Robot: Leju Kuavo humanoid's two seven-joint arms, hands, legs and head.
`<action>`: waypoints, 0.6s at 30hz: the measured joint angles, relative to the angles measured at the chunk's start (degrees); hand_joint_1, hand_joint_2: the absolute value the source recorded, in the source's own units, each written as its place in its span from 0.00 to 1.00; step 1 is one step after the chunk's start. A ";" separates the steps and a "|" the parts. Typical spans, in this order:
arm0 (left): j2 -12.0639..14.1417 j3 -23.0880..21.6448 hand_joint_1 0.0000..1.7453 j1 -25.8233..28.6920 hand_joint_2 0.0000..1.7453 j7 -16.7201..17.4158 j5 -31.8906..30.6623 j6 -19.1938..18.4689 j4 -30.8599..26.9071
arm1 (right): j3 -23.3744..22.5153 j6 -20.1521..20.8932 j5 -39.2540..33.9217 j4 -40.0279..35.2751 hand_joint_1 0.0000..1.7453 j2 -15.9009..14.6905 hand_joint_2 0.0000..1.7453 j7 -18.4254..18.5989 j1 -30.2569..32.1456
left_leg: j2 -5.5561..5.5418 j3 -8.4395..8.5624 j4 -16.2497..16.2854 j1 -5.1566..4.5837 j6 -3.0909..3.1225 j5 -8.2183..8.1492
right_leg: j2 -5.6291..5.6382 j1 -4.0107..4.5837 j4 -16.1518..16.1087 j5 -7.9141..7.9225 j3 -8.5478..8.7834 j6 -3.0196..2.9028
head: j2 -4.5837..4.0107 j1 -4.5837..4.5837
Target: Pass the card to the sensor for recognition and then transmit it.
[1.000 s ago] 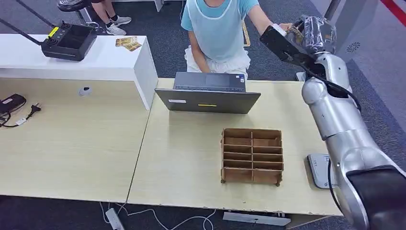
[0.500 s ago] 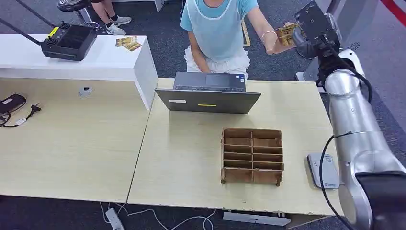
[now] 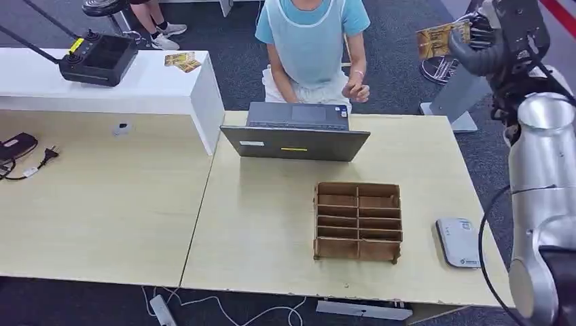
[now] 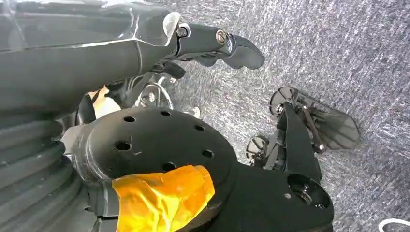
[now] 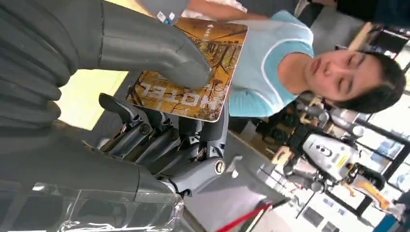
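My right hand (image 3: pixel 483 42) is raised high at the far right, beyond the table's back edge. It pinches a yellow-brown hotel card (image 3: pixel 441 39) between thumb and fingers. In the right wrist view the card (image 5: pixel 193 72) lies under the thick thumb (image 5: pixel 154 48), with the darker fingers beneath it. The grey-white card sensor (image 3: pixel 460 242) lies flat near the table's front right corner, well below the hand. My left hand (image 4: pixel 121 53) hangs over grey carpet with its fingers stretched out and nothing in it.
A person in a light blue shirt (image 3: pixel 311 41) stands behind the open laptop (image 3: pixel 297 132), one hand (image 3: pixel 356 88) lowered near it. A brown wooden slotted organizer (image 3: pixel 358 221) sits left of the sensor. A black controller (image 3: pixel 98 58) rests on the white counter (image 3: pixel 136 85).
The person handed the card to my right hand and drew their arm back down to the laptop. My right hand has swung right and up with the card.
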 joint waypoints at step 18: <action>0.04 2.23 0.00 0.17 1.00 -1.09 1.77 0.20 0.15 | -1.95 18.55 -37.36 -1.36 1.00 -23.35 1.00 1.03 11.10 | -0.15 -0.14 0.18 -0.01 0.27 -0.19 | -0.18 0.00 -0.09 -0.03 0.02 0.05 | 0.00 0.00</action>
